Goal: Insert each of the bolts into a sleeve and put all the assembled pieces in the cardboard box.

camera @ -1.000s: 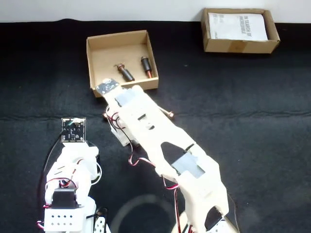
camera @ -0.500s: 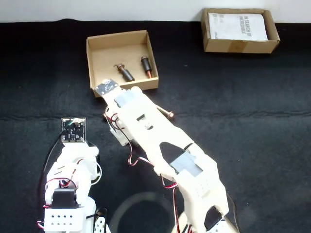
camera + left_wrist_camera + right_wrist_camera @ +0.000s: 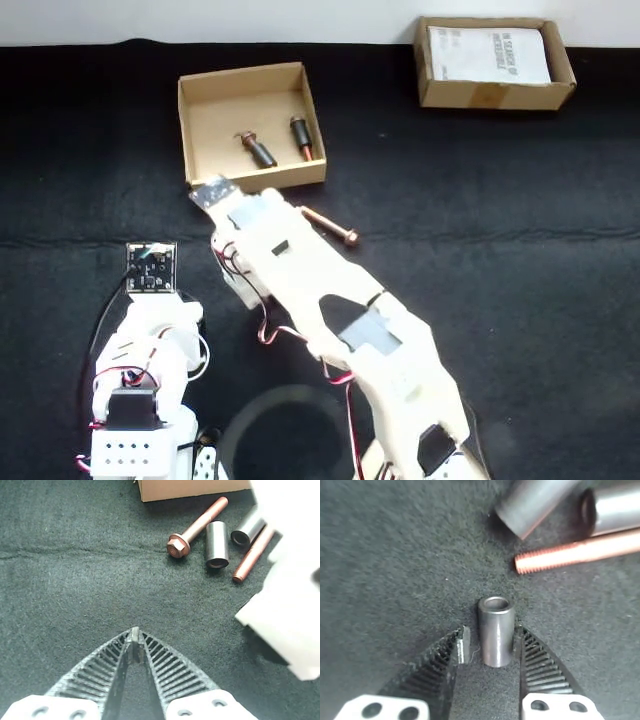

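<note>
In the right wrist view my right gripper [image 3: 491, 642] is open, low over the black mat, with a short grey sleeve [image 3: 496, 635] between its fingers; one finger looks to touch it, the other stands a small gap off. Beyond it lie two more sleeves [image 3: 535, 500] and a copper bolt's threaded end [image 3: 580, 552]. My left gripper [image 3: 134, 635] is shut on nothing, well short of a bolt [image 3: 197, 527], two sleeves [image 3: 217, 545] and a second bolt [image 3: 252, 555]. The cardboard box [image 3: 195, 150] holds two assembled pieces [image 3: 258, 150].
The right arm [image 3: 330, 300] stretches diagonally across the mat to the box's front wall. One bolt [image 3: 330, 225] lies beside it. The left arm [image 3: 150, 330] stays at the near left. A second box with a paper [image 3: 490, 60] sits at the far right.
The right arm has swung a little left and nearer, uncovering more of the bolt beside it. The left arm has not moved.
</note>
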You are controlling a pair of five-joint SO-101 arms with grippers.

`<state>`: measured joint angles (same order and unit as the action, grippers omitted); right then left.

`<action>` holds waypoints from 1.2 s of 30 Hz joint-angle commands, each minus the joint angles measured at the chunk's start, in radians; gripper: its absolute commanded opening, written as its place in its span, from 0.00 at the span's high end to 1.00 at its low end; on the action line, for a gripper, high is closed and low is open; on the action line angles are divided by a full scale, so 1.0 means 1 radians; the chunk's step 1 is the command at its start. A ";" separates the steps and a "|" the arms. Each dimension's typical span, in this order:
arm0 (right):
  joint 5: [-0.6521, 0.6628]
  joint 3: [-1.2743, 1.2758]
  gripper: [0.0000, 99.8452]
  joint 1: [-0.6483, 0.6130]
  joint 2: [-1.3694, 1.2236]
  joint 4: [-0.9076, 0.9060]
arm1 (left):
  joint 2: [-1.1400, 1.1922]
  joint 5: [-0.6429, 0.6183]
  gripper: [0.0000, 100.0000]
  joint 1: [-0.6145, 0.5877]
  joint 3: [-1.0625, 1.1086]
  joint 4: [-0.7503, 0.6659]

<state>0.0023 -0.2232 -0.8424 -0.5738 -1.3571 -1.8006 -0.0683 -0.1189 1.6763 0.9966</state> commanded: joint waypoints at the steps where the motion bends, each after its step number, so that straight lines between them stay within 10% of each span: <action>1: -0.008 -0.012 0.86 0.001 -0.012 0.004 | -0.012 0.003 0.99 -0.013 0.019 -0.008; 36: -0.008 -0.697 0.99 0.208 0.143 -0.407 | -0.010 0.003 0.99 -0.013 0.019 -0.011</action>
<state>0.0008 -0.8600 -0.6705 -0.5723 -1.7499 -1.8006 -0.0683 -0.1189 1.6763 0.9966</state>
